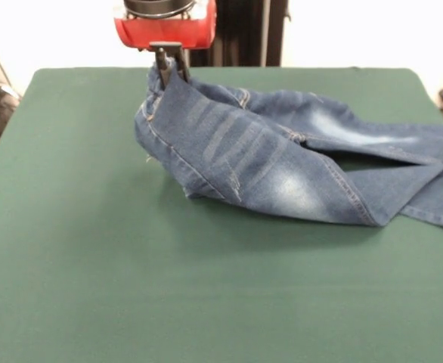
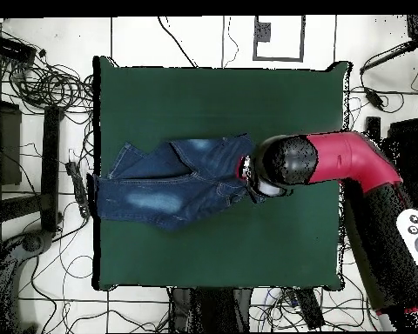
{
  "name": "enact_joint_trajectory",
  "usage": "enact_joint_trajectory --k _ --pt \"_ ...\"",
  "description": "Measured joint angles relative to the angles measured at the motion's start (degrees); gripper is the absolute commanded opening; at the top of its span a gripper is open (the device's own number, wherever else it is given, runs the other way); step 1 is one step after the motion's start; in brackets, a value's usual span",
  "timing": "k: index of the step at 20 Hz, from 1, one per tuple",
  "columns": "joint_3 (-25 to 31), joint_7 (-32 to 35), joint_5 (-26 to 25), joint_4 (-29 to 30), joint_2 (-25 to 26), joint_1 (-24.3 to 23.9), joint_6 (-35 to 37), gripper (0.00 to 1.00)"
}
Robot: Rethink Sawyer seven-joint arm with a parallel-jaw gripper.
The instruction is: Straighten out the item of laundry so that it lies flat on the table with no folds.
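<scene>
Between the clenched jaws of the gripper (image 1: 170,62), waistband corner of the jeans (image 1: 282,162) lifted off the table (image 1: 93,249); below, legs overlapped and folded, flattening apparently far from complete.

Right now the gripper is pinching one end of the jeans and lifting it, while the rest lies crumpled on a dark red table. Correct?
Not quite: the table is dark green, as the front view shows. The gripper does pinch one end of the jeans, lifted.

blue denim jeans (image 1: 282,162) with faded whitish patches and tan stitching; dark green surface (image 1: 93,265); red and black arm (image 2: 352,161).
</scene>
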Motion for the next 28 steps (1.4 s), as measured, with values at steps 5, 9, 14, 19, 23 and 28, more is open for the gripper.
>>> enact_joint_trajectory --k 5,9,14,19,23,28 --pt "0.06 0.00 -0.12 0.11 -0.08 -0.38 -0.01 0.00" --pt "0.65 -0.11 -0.08 0.92 -0.62 -1.90 0.00 0.00" --pt "1.89 -0.67 -0.06 3.70 -3.17 -6.65 0.00 0.00" --pt "2.66 -0.93 -0.21 6.82 -5.72 -12.36 0.00 0.00" --pt "2.83 -0.93 -1.20 8.96 -6.41 -15.48 -0.03 0.00" --pt "2.93 -0.93 -3.45 11.19 -6.71 -16.84 -0.99 0.00"
